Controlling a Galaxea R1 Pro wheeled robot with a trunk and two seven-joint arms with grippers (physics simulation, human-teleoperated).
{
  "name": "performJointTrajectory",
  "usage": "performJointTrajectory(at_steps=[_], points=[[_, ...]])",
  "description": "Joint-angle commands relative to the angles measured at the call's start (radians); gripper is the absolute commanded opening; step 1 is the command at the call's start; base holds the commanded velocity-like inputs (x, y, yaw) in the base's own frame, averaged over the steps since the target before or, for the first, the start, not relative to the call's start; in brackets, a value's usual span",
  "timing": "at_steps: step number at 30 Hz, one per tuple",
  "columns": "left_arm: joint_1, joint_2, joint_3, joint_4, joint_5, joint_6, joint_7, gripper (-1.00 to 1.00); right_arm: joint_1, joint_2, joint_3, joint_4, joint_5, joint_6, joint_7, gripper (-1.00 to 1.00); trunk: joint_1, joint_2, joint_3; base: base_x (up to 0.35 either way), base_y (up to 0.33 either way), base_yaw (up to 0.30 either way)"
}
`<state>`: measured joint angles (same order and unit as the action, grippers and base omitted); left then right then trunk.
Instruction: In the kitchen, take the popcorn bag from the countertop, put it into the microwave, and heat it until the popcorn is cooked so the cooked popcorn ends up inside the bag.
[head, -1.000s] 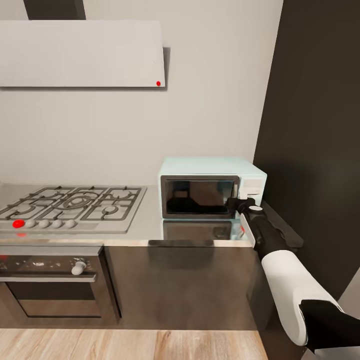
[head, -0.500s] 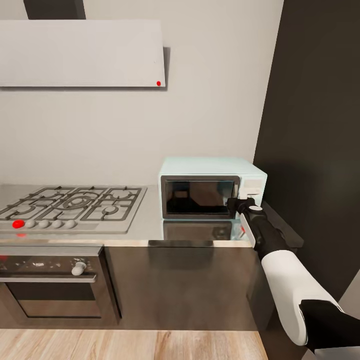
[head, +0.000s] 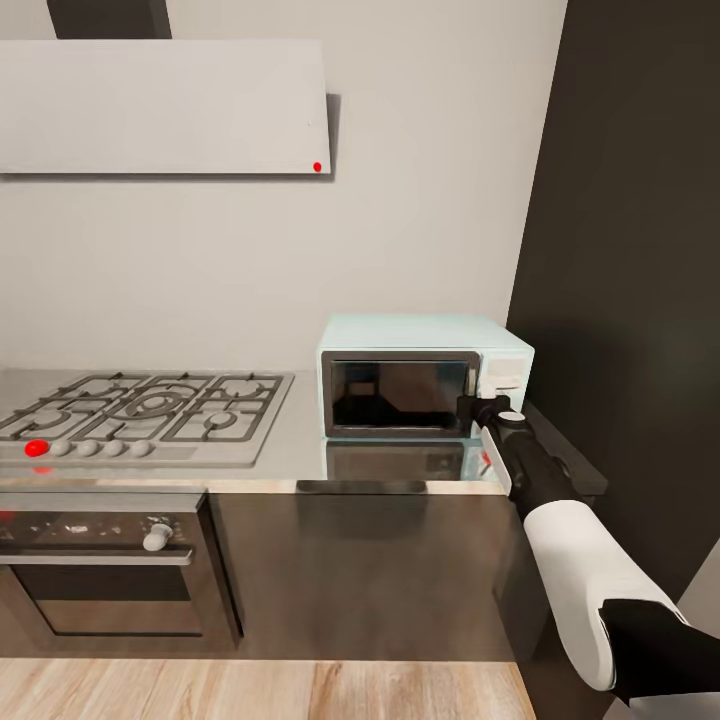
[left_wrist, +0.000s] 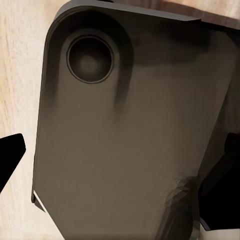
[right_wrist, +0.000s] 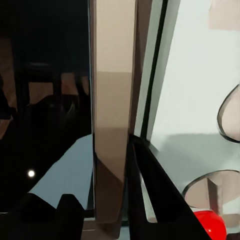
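right gripper (head: 480, 408) is being held astride the steel right door edge of the microwave (head: 420, 375) on the surface (head: 300, 440), fingers narrowly parted; door being judged stiff, hinged, slippery – best hooked at that edge

The lower right corner of the microwave (head: 425, 375), in the centre right of the head view, is covered by the right gripper (head: 478, 408), whose jaw opening cannot be made out. The hob (head: 140, 415) is cut off by the left edge. The microwave's knobs are too small to be distinguished.
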<state>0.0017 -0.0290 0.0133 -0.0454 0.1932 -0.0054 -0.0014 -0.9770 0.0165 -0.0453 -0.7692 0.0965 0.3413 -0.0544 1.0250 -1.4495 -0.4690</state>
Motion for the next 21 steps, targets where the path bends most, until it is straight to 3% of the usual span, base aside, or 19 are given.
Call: performJointTrajectory(at_steps=[1,8,21], points=[[0.0,0.0,0.001,-0.001,0.006,-0.001,0.0,1.0,0.0,0.002,0.0,-0.001,-0.016,0.004,0.007,-1.0,0.0,0.0,-0.001,0.0,0.0,0.0],[0.0,-0.002,0.001,-0.001,0.006,-0.001,0.0,1.0,0.0,0.002,0.001,-0.001,-0.014,0.009,0.006,-1.0,0.0,0.0,-0.001,-0.031,0.0,0.0],[0.0,-0.002,0.001,-0.001,0.006,-0.002,0.0,1.0,0.0,0.002,0.001,-0.001,-0.014,0.004,0.006,-1.0,0.0,0.0,-0.001,-0.26,0.0,0.0]])
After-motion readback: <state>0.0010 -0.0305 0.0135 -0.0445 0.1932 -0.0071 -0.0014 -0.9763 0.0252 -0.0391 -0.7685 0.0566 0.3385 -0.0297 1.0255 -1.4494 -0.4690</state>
